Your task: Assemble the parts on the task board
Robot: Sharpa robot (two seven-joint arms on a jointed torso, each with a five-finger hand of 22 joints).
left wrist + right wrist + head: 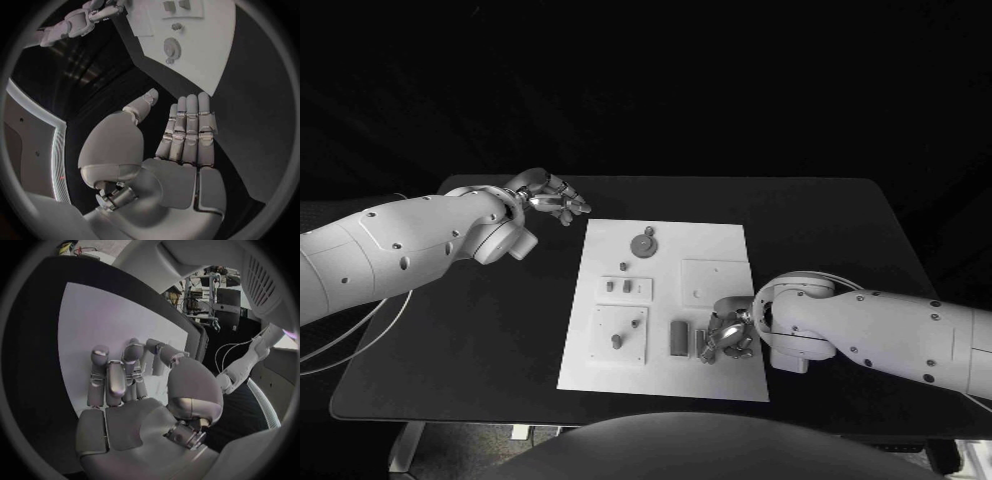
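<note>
The white task board (711, 250) lies in the middle of the black table. On it are a round toothed part (645, 242), two small parts (625, 288) in a raised block, and an oblong grey part (679, 338) near the front. My right hand (728, 336) is low over the board's near right area, just right of the oblong part. Its fingers (115, 377) are curled and point down at the board (94, 315) with nothing seen in them. My left hand (548, 198) hovers over the bare table beyond the board's far left corner, fingers (187, 127) straight and side by side, holding nothing.
A square raised plate (715, 278) sits on the board's right half and another block (620, 333) with small parts at its near left. From the left wrist, the board (206, 55) and the toothed part (171, 47) lie ahead. Black table (473, 330) surrounds the board.
</note>
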